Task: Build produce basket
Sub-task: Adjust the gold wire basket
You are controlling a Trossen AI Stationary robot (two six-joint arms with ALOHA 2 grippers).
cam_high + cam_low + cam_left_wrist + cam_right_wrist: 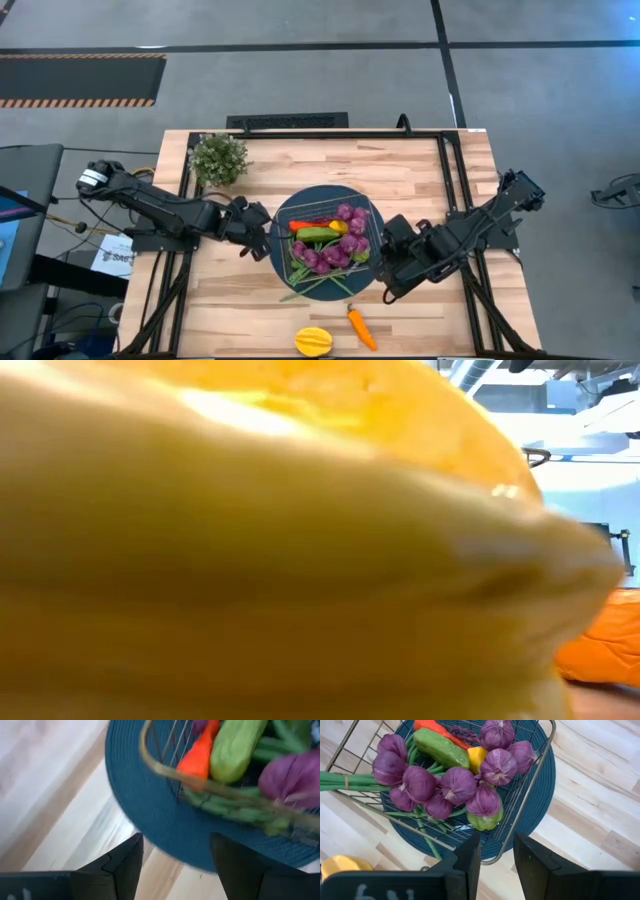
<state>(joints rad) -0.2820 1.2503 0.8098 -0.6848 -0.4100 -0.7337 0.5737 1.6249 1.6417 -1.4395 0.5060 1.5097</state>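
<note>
The wire basket (372, 222) sits on a round dark blue mat (283, 205) at mid-table. It holds several purple onions, a cucumber (440, 747), a green bean bundle (340, 781), an orange-red piece (432, 726) and a small yellow piece (476, 756). A yellow ribbed fruit (313, 341) and a carrot (361, 328) lie on the wood by the near edge. My left gripper (177, 852) is open over the mat's left rim. My right gripper (497, 852) is open at the basket's right near corner (492, 861), whose rim shows in the gap.
A bushy potted plant (218, 158) stands at the far left of the table. The yellow fruit (250, 540) sits right in front of the low camera and fills its view; the carrot (600, 650) shows at its right. Bare wood lies right of the mat (600, 795).
</note>
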